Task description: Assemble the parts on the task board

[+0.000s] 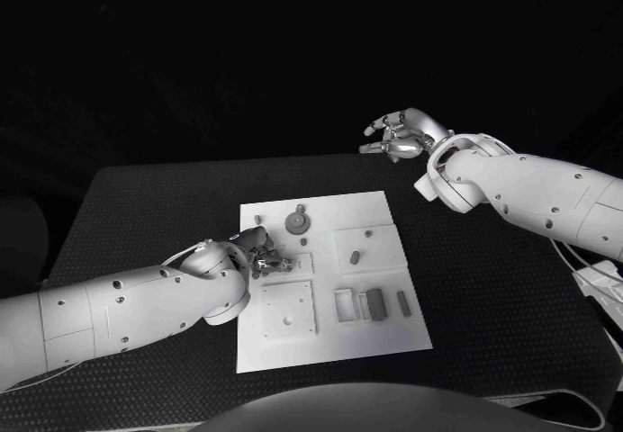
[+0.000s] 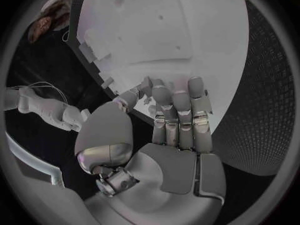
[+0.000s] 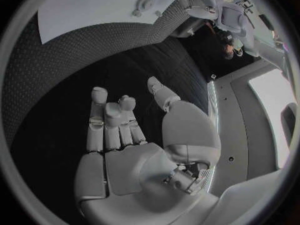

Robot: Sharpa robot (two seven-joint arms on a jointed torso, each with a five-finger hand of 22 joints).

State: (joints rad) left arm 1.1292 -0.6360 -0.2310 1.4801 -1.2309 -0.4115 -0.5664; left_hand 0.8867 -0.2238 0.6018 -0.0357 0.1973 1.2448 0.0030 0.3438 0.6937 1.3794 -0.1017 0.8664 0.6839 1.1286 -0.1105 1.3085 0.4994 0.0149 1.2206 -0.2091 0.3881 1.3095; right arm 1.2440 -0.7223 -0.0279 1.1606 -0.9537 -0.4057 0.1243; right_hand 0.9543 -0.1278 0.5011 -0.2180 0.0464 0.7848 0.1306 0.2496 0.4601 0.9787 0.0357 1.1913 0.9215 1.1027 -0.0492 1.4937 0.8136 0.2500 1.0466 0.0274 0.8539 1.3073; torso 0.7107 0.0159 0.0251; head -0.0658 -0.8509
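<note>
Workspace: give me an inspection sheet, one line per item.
Surface: black table, textured mat.
Job's things: white task board mid-table; round part near its far end, dark block in a tray near its right edge, small parts scattered on it.
Clutter: nothing seen.
Hands: left hand low over the board's left side, whether it holds anything unclear; right hand raised beyond the table's far edge, holding nothing.
Cables: wires by the right arm.
Surroundings: dark.

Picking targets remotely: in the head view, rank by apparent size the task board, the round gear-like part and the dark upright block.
1. task board
2. dark upright block
3. round gear-like part, close to the block, so unsure.
</note>
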